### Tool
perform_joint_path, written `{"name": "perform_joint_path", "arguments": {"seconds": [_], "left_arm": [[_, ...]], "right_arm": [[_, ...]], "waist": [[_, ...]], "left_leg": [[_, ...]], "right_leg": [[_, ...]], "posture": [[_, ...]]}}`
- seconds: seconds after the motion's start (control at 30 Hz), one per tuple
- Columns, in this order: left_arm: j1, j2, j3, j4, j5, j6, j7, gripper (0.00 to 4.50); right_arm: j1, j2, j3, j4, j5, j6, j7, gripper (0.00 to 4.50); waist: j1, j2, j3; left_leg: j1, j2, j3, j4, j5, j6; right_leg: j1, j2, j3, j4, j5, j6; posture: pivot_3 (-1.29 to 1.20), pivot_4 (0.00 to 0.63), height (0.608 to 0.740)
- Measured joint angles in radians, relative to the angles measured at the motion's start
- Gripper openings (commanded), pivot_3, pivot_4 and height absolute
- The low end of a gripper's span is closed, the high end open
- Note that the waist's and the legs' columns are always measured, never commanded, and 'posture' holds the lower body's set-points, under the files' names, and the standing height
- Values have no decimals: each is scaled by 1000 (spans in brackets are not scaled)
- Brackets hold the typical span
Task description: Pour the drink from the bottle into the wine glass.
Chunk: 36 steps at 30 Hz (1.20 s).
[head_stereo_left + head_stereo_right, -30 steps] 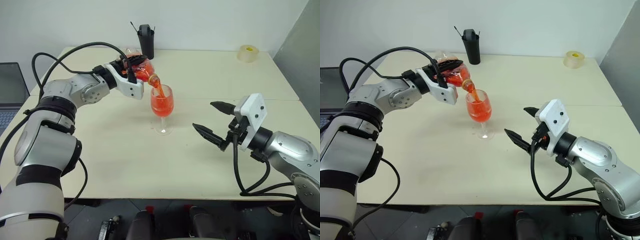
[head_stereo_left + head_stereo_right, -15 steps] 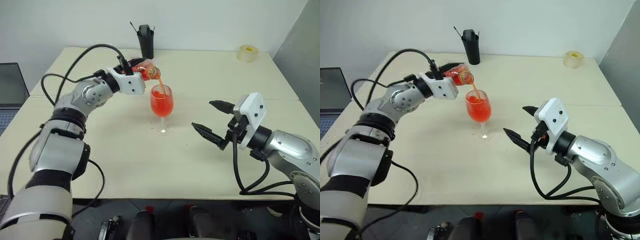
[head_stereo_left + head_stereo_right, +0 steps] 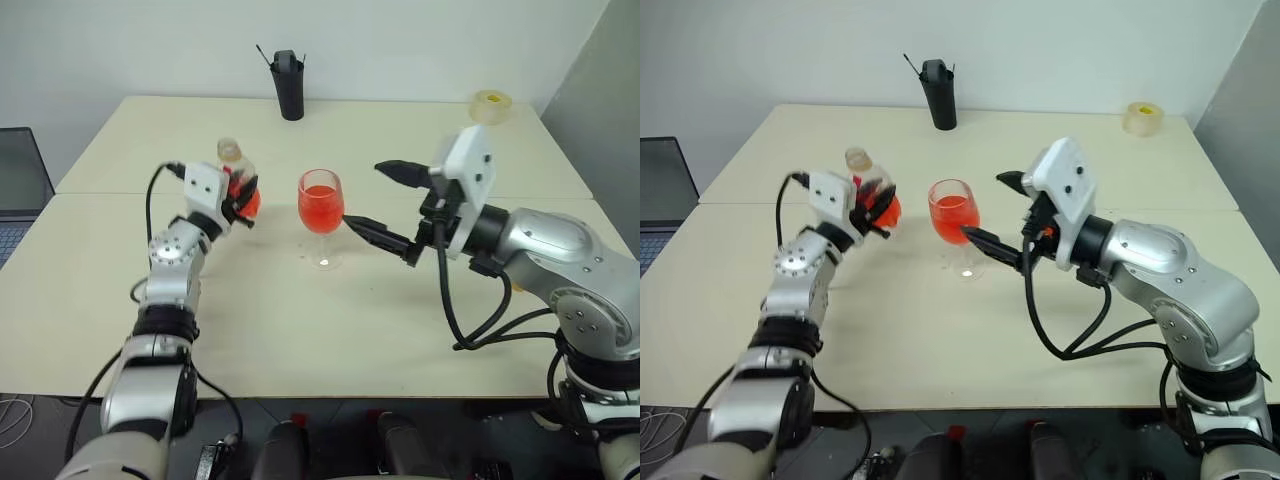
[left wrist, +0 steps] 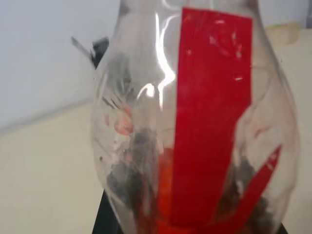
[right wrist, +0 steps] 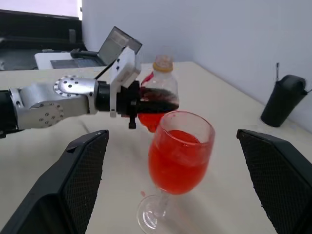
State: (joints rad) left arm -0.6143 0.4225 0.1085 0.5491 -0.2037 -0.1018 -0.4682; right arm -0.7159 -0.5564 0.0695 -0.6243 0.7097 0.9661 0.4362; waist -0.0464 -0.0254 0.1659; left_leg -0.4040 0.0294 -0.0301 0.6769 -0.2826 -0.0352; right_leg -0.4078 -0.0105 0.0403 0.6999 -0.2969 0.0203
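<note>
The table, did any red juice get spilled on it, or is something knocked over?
Maybe a tiny bit. A small red spot lies on the table beside the wine glass foot, as the right wrist view shows. Otherwise nothing stands out: the glass stands upright, and the left gripper holds the bottle upright.

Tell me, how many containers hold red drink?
2: the wine glass standing mid-table, and the bottle upright in the left claw beside it.

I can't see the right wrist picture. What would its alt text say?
A wine glass about three-quarters full of red drink stands on a pale table, framed by the open right pincer. Behind it, the left pincer holds an upright bottle.
</note>
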Motion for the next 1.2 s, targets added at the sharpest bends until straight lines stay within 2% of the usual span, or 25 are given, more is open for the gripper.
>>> {"name": "perform_joint_path", "arguments": {"seconds": [0.1,0.23,0.3,0.33,0.6,0.63,0.87,1.2], "left_arm": [[93,-49,21,-120,-23,123,84,917],[141,-66,56,-225,-26,188,159,917],[153,-68,65,-240,-26,208,181,1624],[159,-76,74,-244,-27,218,194,1813],[198,-88,77,-296,-29,276,217,4289],[199,-92,77,-300,-29,280,219,4482],[202,-79,77,-326,-19,303,218,4482],[318,-52,90,-553,-26,401,217,4482]], "right_arm": [[-66,13,1,24,45,80,-2,4500],[-105,13,2,43,74,146,8,4500],[-112,13,5,43,81,157,17,4500],[-119,13,10,43,82,159,21,4500],[-125,15,32,43,77,158,39,4500],[-125,15,32,44,76,158,39,4500],[-125,14,32,57,57,155,44,4500],[-114,-17,47,70,13,132,87,4500]], "waist": [[6,0,0],[14,-1,-1],[14,-1,-1],[14,-1,-1],[15,-1,-1],[15,-1,-1],[15,-1,-1],[15,-1,-1]], "left_leg": [[-1,-1,-2,0,0,1],[-1,-1,-1,0,-1,2],[-1,-2,-1,0,-1,3],[-1,-1,-1,0,-2,3],[-1,-1,-1,0,-2,3],[-1,-2,-1,0,-2,3],[-1,-1,-1,0,-2,3],[-1,-1,-1,-1,-2,3]], "right_leg": [[0,-1,0,0,0,0],[0,-2,0,0,0,0],[0,-2,-1,0,0,0],[0,-2,-1,0,0,0],[0,-2,-1,-1,0,0],[0,-2,-1,-1,0,0],[0,-2,-1,-1,0,0],[0,-2,0,-1,0,0]], "posture": [[0,150,740],[0,150,740],[0,150,740],[0,150,740],[0,150,740],[0,150,740],[0,150,740],[0,150,740]]}}
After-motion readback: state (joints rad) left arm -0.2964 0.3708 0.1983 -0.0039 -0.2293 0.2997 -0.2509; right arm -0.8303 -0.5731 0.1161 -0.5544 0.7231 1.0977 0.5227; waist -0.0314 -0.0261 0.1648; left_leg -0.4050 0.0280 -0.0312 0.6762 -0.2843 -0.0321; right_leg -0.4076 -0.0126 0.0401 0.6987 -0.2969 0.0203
